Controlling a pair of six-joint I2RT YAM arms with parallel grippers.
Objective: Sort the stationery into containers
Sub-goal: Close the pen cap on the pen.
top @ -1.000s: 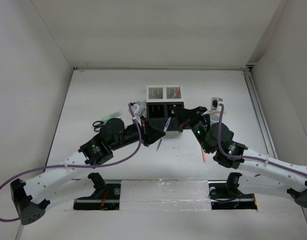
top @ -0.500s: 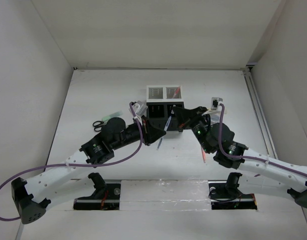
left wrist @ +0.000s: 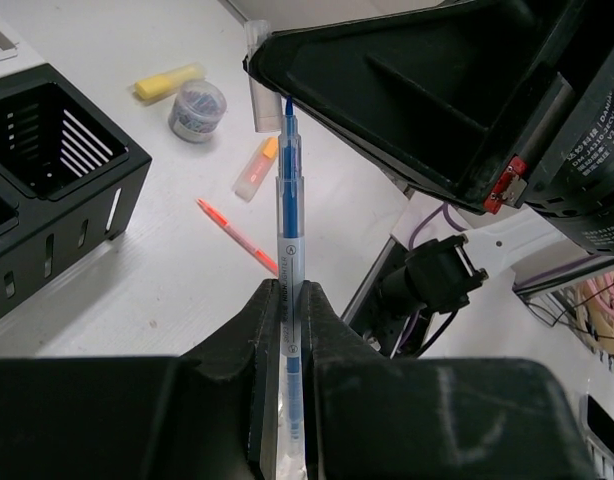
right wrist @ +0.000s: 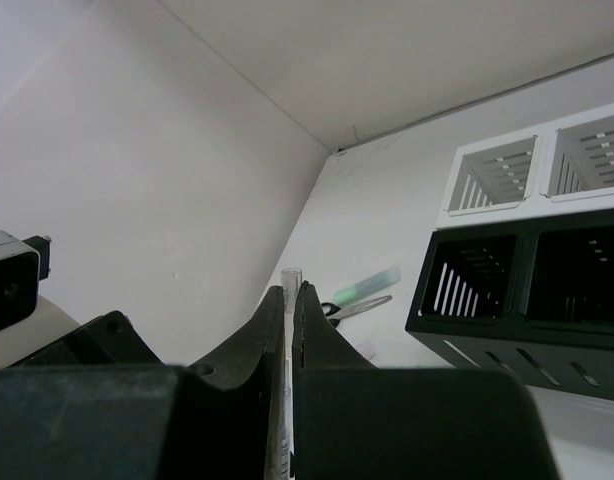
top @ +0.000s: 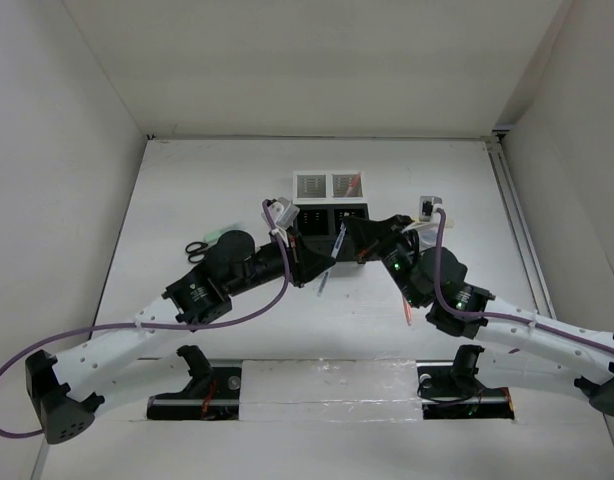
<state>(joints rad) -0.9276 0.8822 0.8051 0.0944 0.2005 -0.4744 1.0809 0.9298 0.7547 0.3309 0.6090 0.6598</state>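
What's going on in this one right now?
Both arms meet just in front of the bins. The left gripper is shut on a blue pen, whose tip points at a small clear piece, possibly its cap, pinched in the right gripper. The pen is not in any container yet. An orange marker, a yellow marker and a red-orange pen lie loose beside the black bins.

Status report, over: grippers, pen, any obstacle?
Left gripper shut on blue pen. Right gripper shut on clear cap, beside pen tip. Pen not binned yet. Black bin alongside, open.
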